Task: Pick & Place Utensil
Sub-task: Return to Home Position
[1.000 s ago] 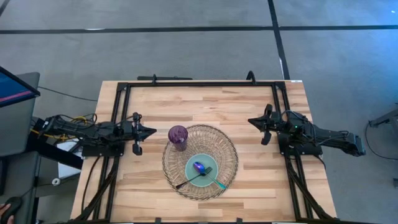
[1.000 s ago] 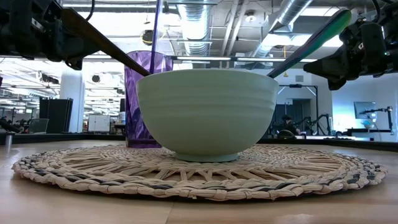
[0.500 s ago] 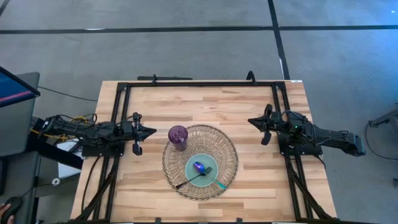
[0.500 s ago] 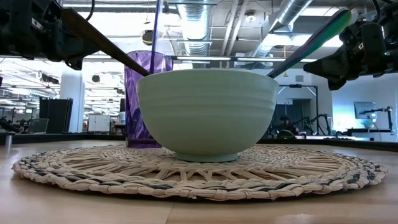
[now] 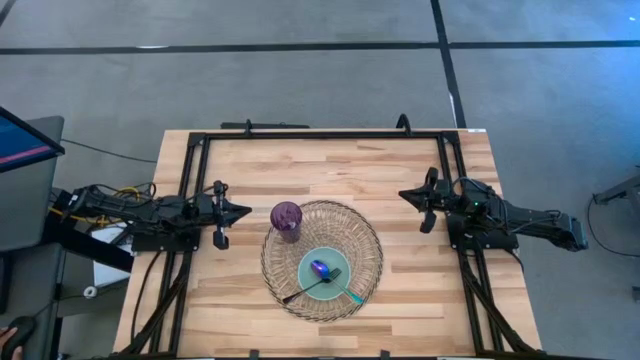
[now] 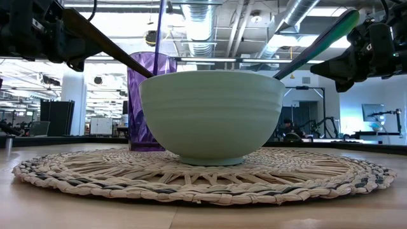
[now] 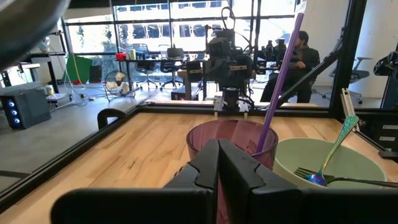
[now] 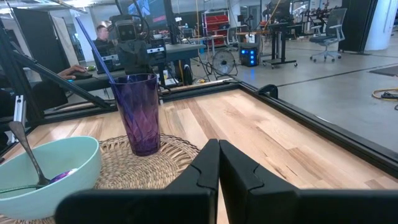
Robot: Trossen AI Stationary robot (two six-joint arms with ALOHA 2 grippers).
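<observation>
I see both sets of jaws clenched empty: left arm at nine o'clock of the woven mat, right arm at three; violet glass at the bowl's eleven.

L gripper: far left, fingers closed | R gripper: far right, fingers closed

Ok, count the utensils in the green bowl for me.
2. In the high view a dark-handled fork leans out over the light green bowl's rim to the lower left; a teal-handled purple spoon leans out to the lower right. None looks hidden.
</observation>
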